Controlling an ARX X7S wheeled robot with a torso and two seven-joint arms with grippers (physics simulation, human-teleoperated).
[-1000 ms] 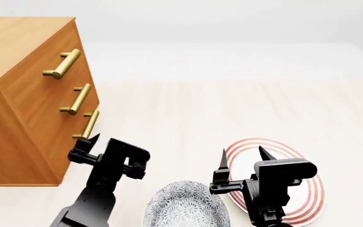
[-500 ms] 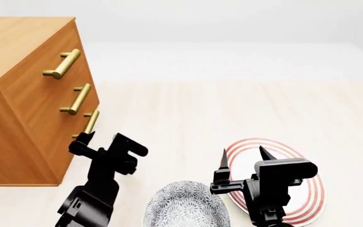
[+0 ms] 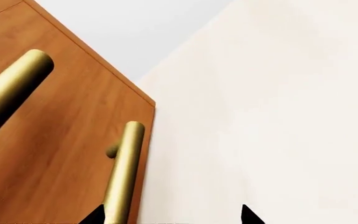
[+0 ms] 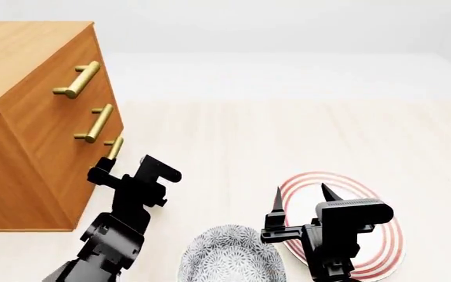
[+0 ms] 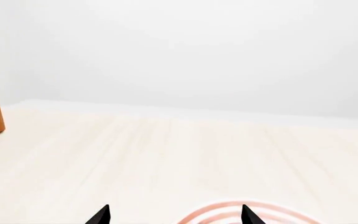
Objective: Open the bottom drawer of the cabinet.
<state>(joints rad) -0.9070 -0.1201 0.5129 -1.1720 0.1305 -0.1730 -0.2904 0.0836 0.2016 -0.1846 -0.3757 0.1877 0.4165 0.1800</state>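
The cabinet point(image 4: 30, 64) stands at the left, orange-brown wood with three brass bar handles on its slanted front. The bottom drawer point(image 4: 73, 194) looks flush with the two above. Its handle point(image 4: 114, 147) is the lowest one, and my left gripper point(image 4: 103, 171) covers its lower end. In the left wrist view that handle point(image 3: 123, 172) runs between the open jaws of the left gripper point(image 3: 171, 217), close beside one fingertip point(image 3: 95, 217); no contact shows. The middle handle point(image 3: 14, 84) lies further off. My right gripper point(image 4: 302, 195) hangs open and empty.
A grey patterned bowl point(image 4: 229, 255) sits on the pale floor between my arms. A white plate with red rings point(image 4: 390, 235) lies under the right gripper point(image 5: 174, 217), and its rim point(image 5: 247, 210) shows in the right wrist view. A white wall lies beyond.
My left gripper has moved up and toward the cabinet, now covering the lower end of the bottom handle. The right arm has stayed put.
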